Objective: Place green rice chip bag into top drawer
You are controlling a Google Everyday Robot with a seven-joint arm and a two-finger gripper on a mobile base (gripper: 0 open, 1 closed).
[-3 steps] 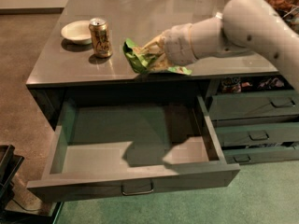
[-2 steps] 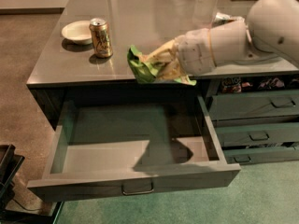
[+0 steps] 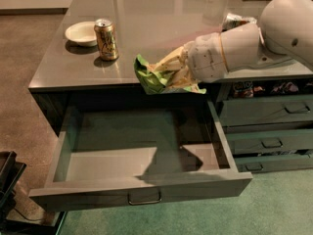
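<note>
The green rice chip bag (image 3: 152, 77), lime-green and crumpled, is held in my gripper (image 3: 168, 72), which is shut on it. The white arm comes in from the right. The bag hangs in the air at the counter's front edge, above the back of the top drawer (image 3: 146, 192). That drawer is pulled wide open and its inside is bare; a small metal pull handle (image 3: 145, 199) sits at its front centre. The arm and bag cast a shadow on the drawer floor.
On the grey counter (image 3: 156, 18) stand a gold soda can (image 3: 107, 38) and a small white bowl (image 3: 82, 33) at the left. Narrower drawers (image 3: 266, 112) are stacked at the right, the uppermost slightly open. A packet (image 3: 238, 20) lies behind the arm. Green carpet lies in front.
My gripper with the bag has moved right and forward off the counter's front edge, and the bag now hangs over the open drawer. The drawer has not moved.
</note>
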